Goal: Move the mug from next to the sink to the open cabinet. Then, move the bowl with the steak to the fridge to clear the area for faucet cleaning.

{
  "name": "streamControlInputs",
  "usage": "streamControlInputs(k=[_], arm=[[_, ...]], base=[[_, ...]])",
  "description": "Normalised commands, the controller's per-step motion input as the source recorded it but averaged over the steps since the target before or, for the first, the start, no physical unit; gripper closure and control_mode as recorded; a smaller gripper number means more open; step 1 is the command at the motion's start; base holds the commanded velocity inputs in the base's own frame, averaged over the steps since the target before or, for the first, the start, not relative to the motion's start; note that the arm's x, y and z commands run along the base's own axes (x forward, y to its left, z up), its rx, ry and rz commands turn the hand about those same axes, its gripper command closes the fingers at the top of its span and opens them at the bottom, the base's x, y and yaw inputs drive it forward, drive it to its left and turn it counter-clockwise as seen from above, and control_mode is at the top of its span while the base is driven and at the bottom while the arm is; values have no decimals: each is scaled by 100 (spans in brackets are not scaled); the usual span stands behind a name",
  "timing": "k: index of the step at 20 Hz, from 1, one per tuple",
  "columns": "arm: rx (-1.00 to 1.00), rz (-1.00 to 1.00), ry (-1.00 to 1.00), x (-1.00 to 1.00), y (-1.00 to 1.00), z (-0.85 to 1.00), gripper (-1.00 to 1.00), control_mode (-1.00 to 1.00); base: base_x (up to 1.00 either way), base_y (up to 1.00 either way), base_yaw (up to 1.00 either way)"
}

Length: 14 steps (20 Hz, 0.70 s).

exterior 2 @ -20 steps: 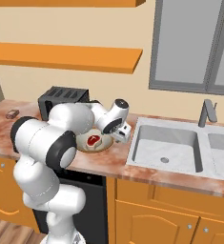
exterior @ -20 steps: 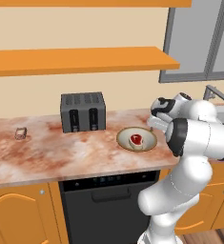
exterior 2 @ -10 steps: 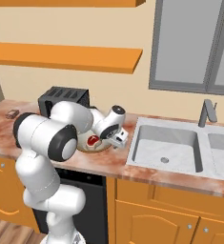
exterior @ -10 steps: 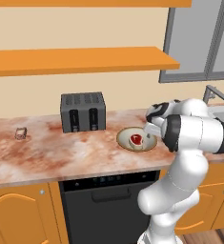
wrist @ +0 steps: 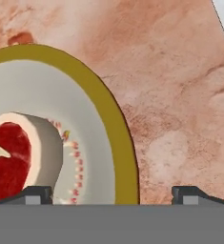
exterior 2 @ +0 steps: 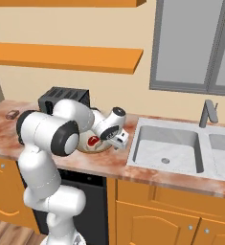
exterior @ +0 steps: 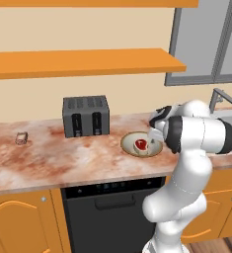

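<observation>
On the marbled countertop [exterior: 63, 158], bowl [exterior: 130, 142] w/ steak [exterior: 141, 145] sits midway between the front edge and the wall, just left of the sink [exterior 2: 169, 148]; gripper [wrist: 111, 193] hangs wide apart straddling its olive rim, so I'd lower straight, pinch rim only, keep level.

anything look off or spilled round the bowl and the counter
Nothing stands out. The bowl sits flat on the marbled counter, with the steak wholly inside it and nothing spilled around it. The open gripper straddles the bowl's rim, one fingertip inside and one outside. The toaster stands upright behind.
</observation>
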Motion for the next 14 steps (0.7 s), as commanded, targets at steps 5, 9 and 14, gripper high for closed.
streamControlInputs(k=[5, 9, 14], arm=[[0, 0, 0, 29, 16, -34, -100, -100], [0, 0, 0, 10, 10, -29, -100, -100], [0, 0, 0, 0, 1, -5, 100, -100]], base=[[0, 0, 0], [0, 0, 0], [0, 0, 0]])
